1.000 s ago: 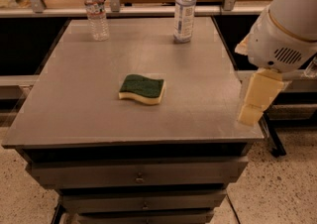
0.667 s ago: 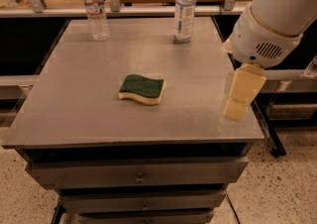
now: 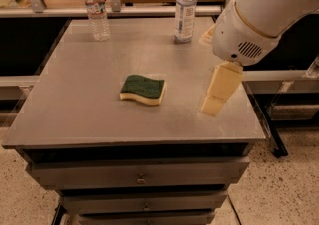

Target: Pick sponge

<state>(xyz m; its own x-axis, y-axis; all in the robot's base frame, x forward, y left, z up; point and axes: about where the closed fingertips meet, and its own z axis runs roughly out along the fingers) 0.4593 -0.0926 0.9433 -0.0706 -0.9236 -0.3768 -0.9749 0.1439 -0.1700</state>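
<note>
Toward the far left corner of the counter [image 3: 70, 119] stands a water bottle [image 3: 96, 10], well away from the work. Near the middle lies the sponge [image 3: 143, 89], flat with its green scouring side up and nothing touching it. Its long axis runs roughly left to right across the view, the right end dipping slightly toward the near edge, and its long wavy sides face the far and near edges. A second bottle [image 3: 185, 10] stands at the far edge behind it. To the right, the gripper [image 3: 213, 105] hangs tilted well above the counter, near the sponge but apart from it; whether it is spread or closed cannot be told from this angle. The step in hand looks like the approach. Done well, it would bring the gripper over the sponge's middle, turned to close across the short width, spread wider than that width, then straight down until the soft foam can be pinched.
</note>
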